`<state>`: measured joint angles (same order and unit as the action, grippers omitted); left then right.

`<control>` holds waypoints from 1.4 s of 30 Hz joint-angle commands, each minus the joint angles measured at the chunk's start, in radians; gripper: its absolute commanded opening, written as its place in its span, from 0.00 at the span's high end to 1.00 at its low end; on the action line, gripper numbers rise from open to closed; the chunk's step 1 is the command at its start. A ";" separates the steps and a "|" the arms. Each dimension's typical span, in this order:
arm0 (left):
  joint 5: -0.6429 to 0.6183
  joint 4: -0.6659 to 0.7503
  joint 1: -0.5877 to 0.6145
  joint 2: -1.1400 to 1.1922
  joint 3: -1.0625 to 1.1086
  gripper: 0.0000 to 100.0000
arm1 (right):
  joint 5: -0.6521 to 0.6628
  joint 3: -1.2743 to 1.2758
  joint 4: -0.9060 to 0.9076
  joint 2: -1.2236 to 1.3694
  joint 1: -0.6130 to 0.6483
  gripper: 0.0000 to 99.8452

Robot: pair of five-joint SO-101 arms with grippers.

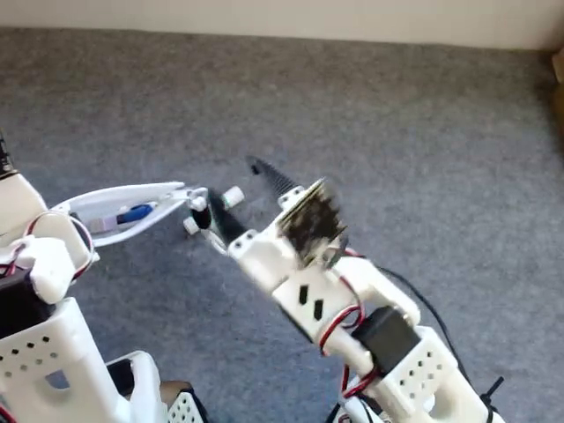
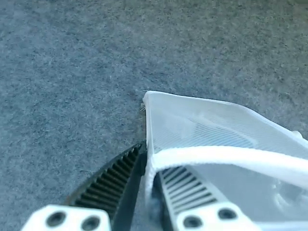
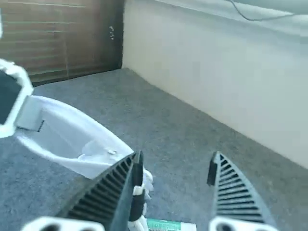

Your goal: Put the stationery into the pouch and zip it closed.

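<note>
A white mesh pouch (image 1: 123, 210) hangs above the grey carpet with its mouth gaping toward the middle, and a blue item (image 1: 135, 213) shows inside. My left gripper (image 2: 147, 156) is shut on the pouch's end (image 2: 202, 130), pinching its zip edge between the ribbed fingers. My right gripper (image 1: 227, 183) stands open just beyond the pouch mouth (image 3: 72, 139). A white stick-shaped item (image 1: 233, 196) lies under one of its fingers, beside the mouth. Its white end (image 3: 143, 184) and green label (image 3: 166, 224) show in the right wrist view (image 3: 177, 159).
Grey carpet (image 1: 397, 123) spreads around both arms. A pale wall (image 3: 216, 72) and a brown slatted panel (image 3: 62, 38) stand at its far edge. The left arm's white body (image 1: 53, 344) fills the near left corner.
</note>
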<state>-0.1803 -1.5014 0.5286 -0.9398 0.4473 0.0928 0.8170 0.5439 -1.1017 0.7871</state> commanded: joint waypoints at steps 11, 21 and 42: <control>-0.009 0.006 0.200 -0.018 -0.015 1.00 | -0.275 -0.375 0.291 0.464 -0.125 0.80; -0.008 0.041 0.194 -0.018 0.035 1.00 | -0.420 -0.455 0.315 0.684 -0.111 0.80; -0.011 0.046 0.173 -0.018 0.050 1.00 | -0.847 -0.455 -0.015 1.050 -0.031 0.80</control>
<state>-0.1803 -1.4784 0.7158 -0.9551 0.4994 -0.7020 0.4227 0.5930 -0.0522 0.7503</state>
